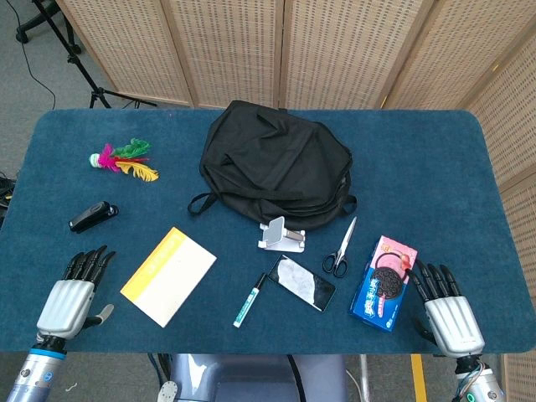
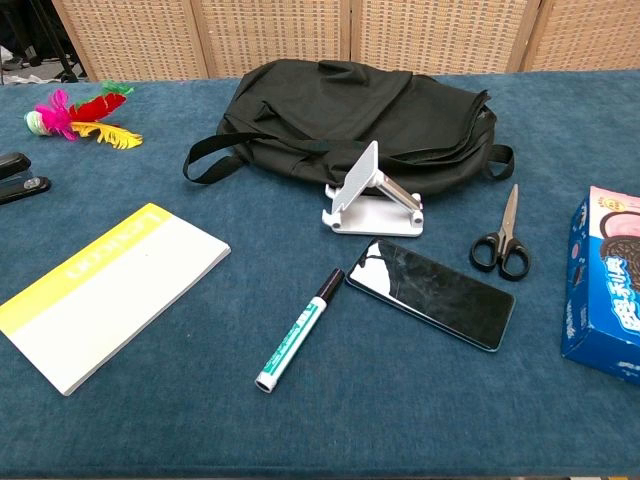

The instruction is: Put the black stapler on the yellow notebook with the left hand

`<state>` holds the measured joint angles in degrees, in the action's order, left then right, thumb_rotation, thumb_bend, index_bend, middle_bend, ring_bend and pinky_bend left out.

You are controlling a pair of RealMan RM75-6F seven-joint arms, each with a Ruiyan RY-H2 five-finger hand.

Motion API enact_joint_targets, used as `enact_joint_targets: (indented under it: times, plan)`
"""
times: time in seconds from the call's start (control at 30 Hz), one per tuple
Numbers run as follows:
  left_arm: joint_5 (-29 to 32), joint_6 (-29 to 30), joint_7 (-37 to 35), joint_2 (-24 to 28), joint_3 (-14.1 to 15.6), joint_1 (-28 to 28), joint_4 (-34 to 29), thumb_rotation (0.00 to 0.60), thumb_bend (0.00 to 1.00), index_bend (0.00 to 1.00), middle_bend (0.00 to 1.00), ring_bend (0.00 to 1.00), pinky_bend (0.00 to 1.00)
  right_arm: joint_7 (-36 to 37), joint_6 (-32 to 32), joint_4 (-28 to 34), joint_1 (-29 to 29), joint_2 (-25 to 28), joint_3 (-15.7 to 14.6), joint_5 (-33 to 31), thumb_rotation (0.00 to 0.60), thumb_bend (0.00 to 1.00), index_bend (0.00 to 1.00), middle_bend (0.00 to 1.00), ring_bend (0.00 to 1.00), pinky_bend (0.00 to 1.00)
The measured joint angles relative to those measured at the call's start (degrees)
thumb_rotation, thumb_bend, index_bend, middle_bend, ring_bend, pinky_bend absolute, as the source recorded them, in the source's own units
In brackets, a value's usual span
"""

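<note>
Two hands: both hover above the near edge of the table, and neither one holds anything.
Left hand (image 1: 74, 293): near-left of the yellow notebook; fingers straight and a little apart, empty, pointing toward the stapler.
Right hand (image 1: 444, 308): far to the right of the notebook, just beside the blue cookie box (image 1: 383, 282); fingers extended, empty.
Yellow notebook (image 1: 169, 275): lies flat and tilted on the blue table (image 1: 435, 159), with its yellow strip on the left long side; nothing is on it.
Marker and phone: the green marker (image 1: 249, 301) and the dark phone (image 1: 303, 283) lie to the right of the notebook.
Black stapler (image 1: 92, 216): beyond the notebook and to its left, apart from it; it seems closed, but it is small in both views.
Further things: the black backpack (image 1: 272, 163) is behind the notebook to the right, the feather shuttlecock (image 1: 121, 159) is behind the stapler.
Step in hand: reaching has not started, I judge; the stapler is untouched.
Next move: the left hand should go forward over the stapler, close around its body, lift it, and carry it right and nearer onto the notebook cover.
</note>
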<state>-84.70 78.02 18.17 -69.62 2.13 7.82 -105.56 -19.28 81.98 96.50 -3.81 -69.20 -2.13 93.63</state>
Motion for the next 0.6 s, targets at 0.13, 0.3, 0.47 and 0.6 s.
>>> enact_joint_targets:
  times: [0.13, 0.3, 0.47, 0.6]
  plan:
    - [0.21, -0.05, 0.08, 0.06, -0.04, 0.01, 0.03, 0.600, 0.24, 0.00, 0.00, 0.00, 0.02, -0.10, -0.10, -0.05, -0.03, -0.06, -0.14, 0.08, 0.600, 0.34, 0.07, 0.00, 0.00, 0.00]
    - [0.04, 0.20, 0.02, 0.22, -0.07, -0.05, -0.17, 0.600, 0.24, 0.00, 0.00, 0.00, 0.02, -0.09, -0.16, 0.02, -0.01, -0.05, -0.35, 0.22, 0.600, 0.34, 0.07, 0.00, 0.00, 0.00]
    - [0.16, -0.35, -0.01, 0.17, 0.05, 0.11, 0.07, 0.600, 0.24, 0.00, 0.00, 0.00, 0.02, -0.01, 0.01, 0.04, -0.05, -0.07, -0.09, 0.04, 0.600, 0.34, 0.07, 0.00, 0.00, 0.00]
    - [0.45, -0.89, 0.23, 0.06, 0.16, 0.32, 0.15, 0.600, 0.24, 0.00, 0.00, 0.00, 0.02, -0.20, -0.20, -0.04, -0.15, -0.22, -0.14, 0.00, 0.600, 0.34, 0.07, 0.00, 0.00, 0.00]
